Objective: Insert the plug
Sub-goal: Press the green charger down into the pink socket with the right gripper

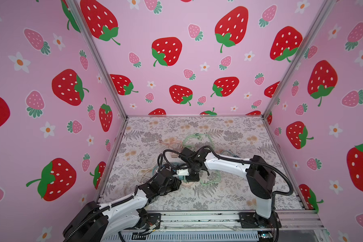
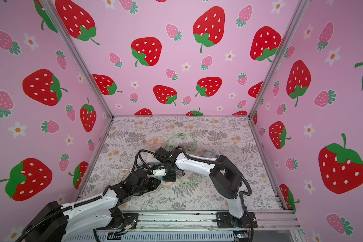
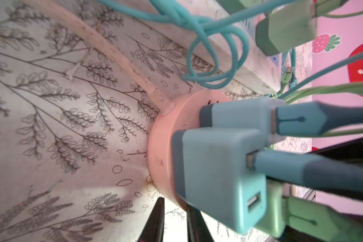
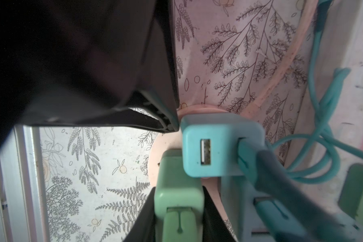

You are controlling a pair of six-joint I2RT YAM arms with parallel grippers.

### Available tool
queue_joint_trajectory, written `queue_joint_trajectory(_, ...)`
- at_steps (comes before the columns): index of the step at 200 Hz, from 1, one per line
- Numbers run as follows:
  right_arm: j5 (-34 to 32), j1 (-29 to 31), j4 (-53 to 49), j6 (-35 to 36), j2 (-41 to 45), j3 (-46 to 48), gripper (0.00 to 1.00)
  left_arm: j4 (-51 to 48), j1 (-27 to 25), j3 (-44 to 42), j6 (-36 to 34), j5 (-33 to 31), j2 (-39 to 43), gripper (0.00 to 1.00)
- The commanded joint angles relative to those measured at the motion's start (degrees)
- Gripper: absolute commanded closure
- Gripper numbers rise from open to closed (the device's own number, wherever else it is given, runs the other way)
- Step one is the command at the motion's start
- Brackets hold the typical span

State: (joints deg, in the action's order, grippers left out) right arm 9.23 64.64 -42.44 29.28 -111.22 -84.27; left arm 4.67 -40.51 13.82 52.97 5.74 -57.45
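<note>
Everything here turns on the round pink hub [image 3: 161, 146] lying flat on the flowered table [image 1: 228, 194]. The right gripper [image 4: 179, 201] is clamped on the green plug [image 4: 176, 178], a black finger on each flank. It holds the plug over the hub's face, just beside a blue charger [image 4: 214, 146] already seated there. A second blue charger [image 3: 235, 115] sits on the hub beyond that one. The green plug's long axis runs from its cable end straight toward the hub's face, so it stands upright against the flat disc. To my eye the coming push has to go straight down along that line. Its prongs are hidden by the blue charger and the plug's own body, so I can't say whether they have met the slots. The right arm is plainly the nearer one, since it carries the plug. The left gripper [image 3: 175, 204] sits at the hub's rim on the side away from the right arm. Its two fingers are a little apart with the rim at the gap, and I cannot tell whether they pinch the hub or merely flank it. A white power strip [image 3: 258, 71] lies behind the hub with a teal cable [image 3: 176, 16] looped across it. No brand or label can be read anywhere. A faint raised mark on the hub's side wall is too blurred to make out.
</note>
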Motion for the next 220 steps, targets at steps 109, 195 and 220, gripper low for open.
queue_joint_trajectory(109,-6.3,0.9,-3.9,-4.1,-11.4,1.1,0.88,-6.1,-0.6,-1.4,-2.5,4.0,7.6,0.74)
queue_joint_trajectory(195,-1.4,0.9,-1.5,-5.6,-7.9,0.9,0.82,-9.3,-1.4,-1.5,-3.4,3.6,12.2,0.73)
queue_joint_trajectory(220,0.7,0.9,0.0,-6.6,-4.5,0.8,0.74,-9.5,-1.3,-1.3,-3.6,4.3,12.7,0.71)
